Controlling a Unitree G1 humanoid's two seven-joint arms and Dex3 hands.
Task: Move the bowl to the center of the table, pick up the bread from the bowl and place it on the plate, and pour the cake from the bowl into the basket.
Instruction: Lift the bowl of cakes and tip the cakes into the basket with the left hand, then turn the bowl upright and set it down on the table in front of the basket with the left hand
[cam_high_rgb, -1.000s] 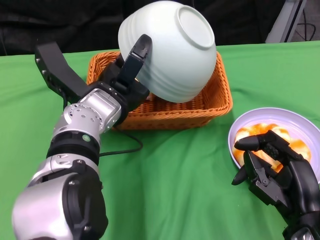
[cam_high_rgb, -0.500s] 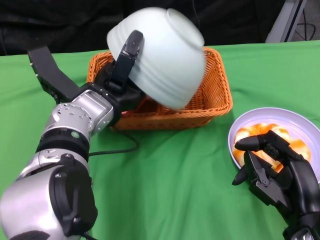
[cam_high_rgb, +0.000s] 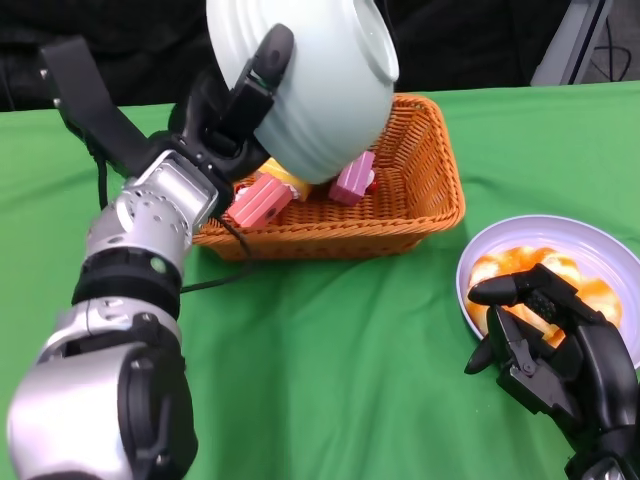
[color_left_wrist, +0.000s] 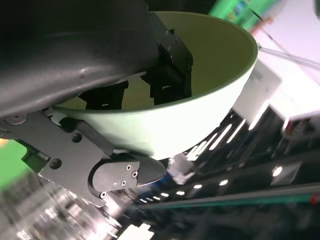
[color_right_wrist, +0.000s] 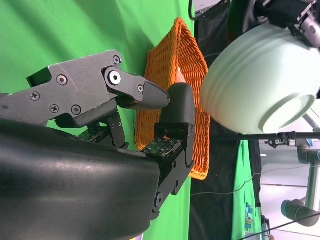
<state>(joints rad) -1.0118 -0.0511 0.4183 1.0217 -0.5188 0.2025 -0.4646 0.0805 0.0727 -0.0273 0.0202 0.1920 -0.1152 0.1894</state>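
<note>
The table (cam_high_rgb: 330, 360), under its green cloth, carries everything, and the work sits at its far side. The basket (cam_high_rgb: 420, 200) stands there because it is the target of the pour, and its woven walls keep whatever drops from rolling off.

Above its left part the bowl (cam_high_rgb: 310, 85) is held high and tipped far over, its mouth turned away from the head camera toward the basket. I judge this tilt to be the pouring step. The left robot hand (cam_high_rgb: 225, 125) is clamped on the bowl's rim, with one finger down the outer wall and others inside, as the left wrist view shows; that view shows no food left on the visible inner wall.

The plate (cam_high_rgb: 600, 240) lies at the near right with the bread (cam_high_rgb: 500, 268) on it, so that step looks done. The right robot hand (cam_high_rgb: 545, 345) rests over the plate's near edge, fingers closed together and holding nothing, well clear of the pour.

The pink cake pieces (cam_high_rgb: 300, 190) lie in the basket just below the bowl. Nothing blocks the bowl's way back to the table.
</note>
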